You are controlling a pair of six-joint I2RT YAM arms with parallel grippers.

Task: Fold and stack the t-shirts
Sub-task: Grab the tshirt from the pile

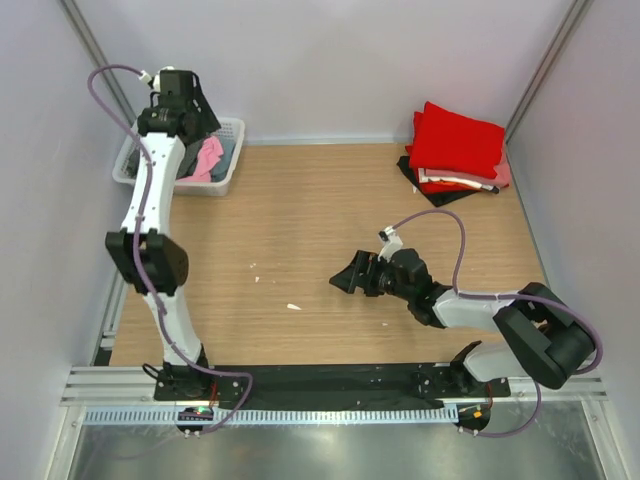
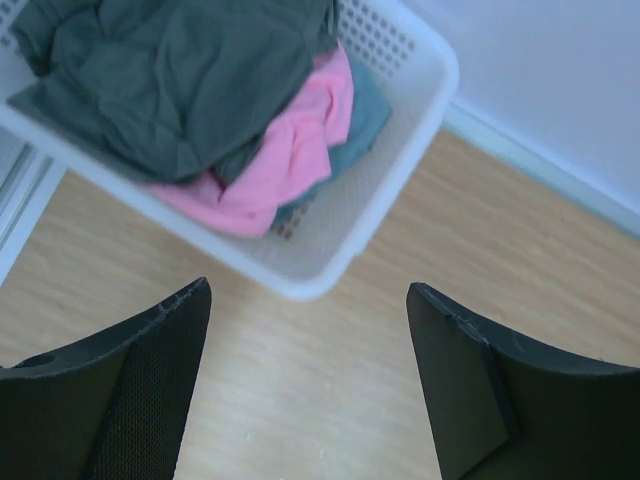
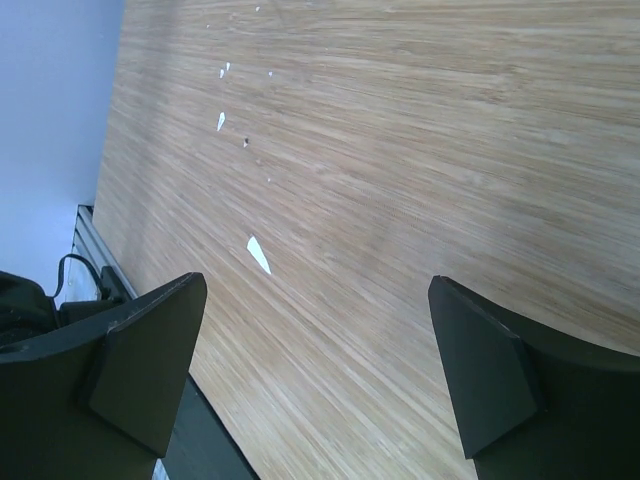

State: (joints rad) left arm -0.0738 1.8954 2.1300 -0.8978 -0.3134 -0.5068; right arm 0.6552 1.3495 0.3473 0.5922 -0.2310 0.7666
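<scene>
- Left end effector is hanging wide open, gripping nothing, beside the basket at upper left.
- Right end effector is gaping fully, empty, above the worktop.

No readable text or labels anywhere.

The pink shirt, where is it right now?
The pink shirt is in the white basket at the far left corner of the table, partly under a dark grey shirt.
</scene>
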